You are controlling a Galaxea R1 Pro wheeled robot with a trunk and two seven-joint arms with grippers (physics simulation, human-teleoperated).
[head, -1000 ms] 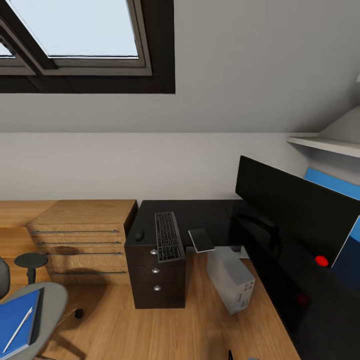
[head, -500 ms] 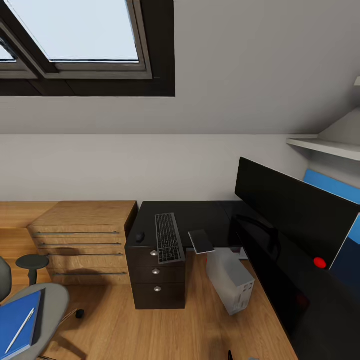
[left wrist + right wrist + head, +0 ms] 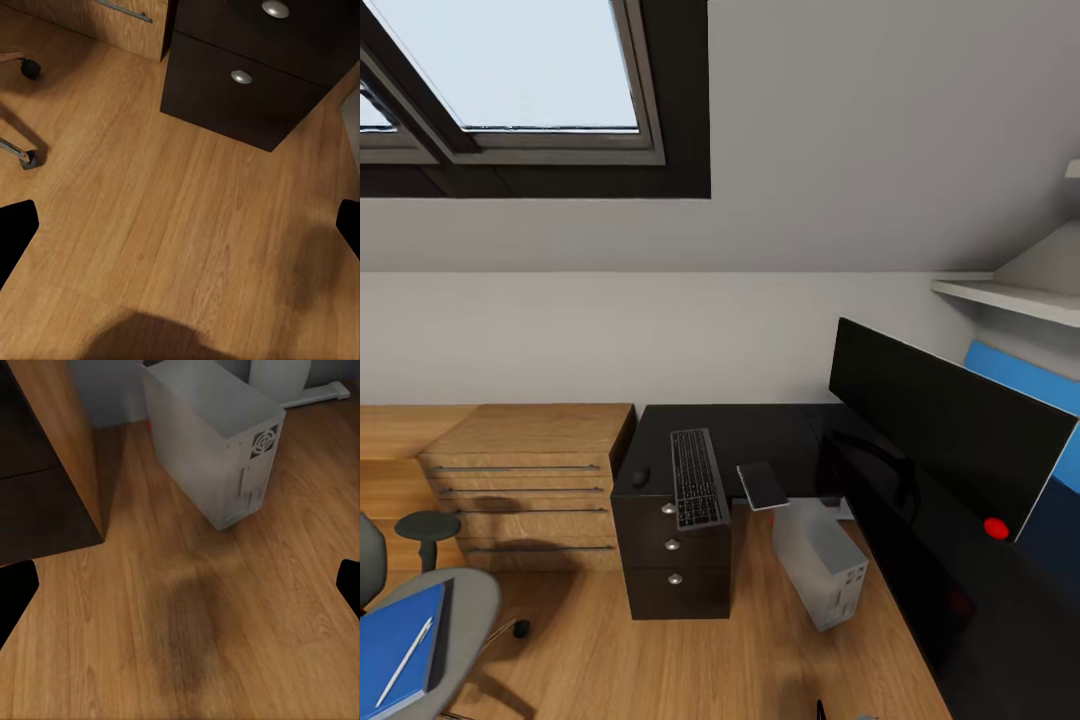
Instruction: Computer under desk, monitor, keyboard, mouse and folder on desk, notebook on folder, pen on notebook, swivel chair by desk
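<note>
Head view showed the desk under a sloped ceiling and a skylight. On the desk lay the keyboard, with the mouse just beside it on the side toward a wooden dresser, and the notebook near it on the other side, at the desk's edge. The monitor stood on the desk's other wing. The computer sat on the floor beneath the desk, beside the drawer unit. Well apart from the desk stood the chair, carrying the folder with the pen on top. Left wrist view looked down at the floor before the drawer unit; the left gripper had its fingers spread wide, holding nothing. Right wrist view showed the computer on the floor near the drawer unit; the right gripper was likewise spread and empty.
</note>
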